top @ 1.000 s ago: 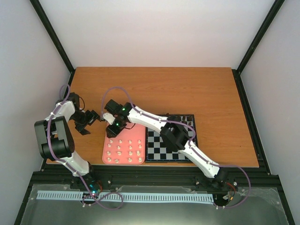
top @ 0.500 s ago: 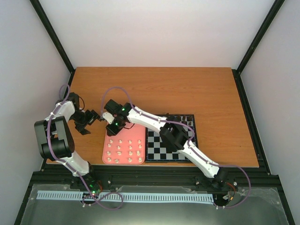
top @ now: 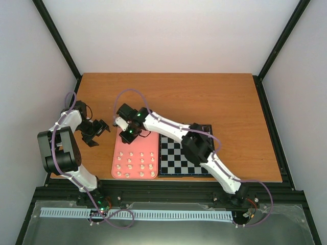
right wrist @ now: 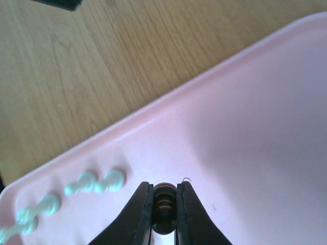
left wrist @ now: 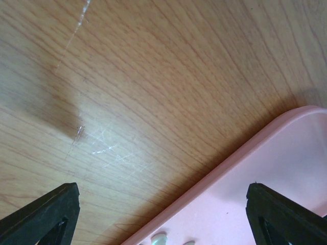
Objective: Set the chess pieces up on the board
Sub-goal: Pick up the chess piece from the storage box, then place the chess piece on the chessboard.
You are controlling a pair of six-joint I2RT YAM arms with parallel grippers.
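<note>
Hanging over the pink tray (right wrist: 245, 127), a dark chess piece (right wrist: 164, 196) is clamped in the right gripper (right wrist: 164, 205), left of the board (top: 176, 159), while the left gripper (left wrist: 162, 210) is held spread wide above the table (left wrist: 153, 76) beside the tray.

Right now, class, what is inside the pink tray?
Rows of cream pieces stand in the near half of the pink tray. Over its far end the right pincer grips a dark piece; the pincer hides whatever lies beneath.
</note>
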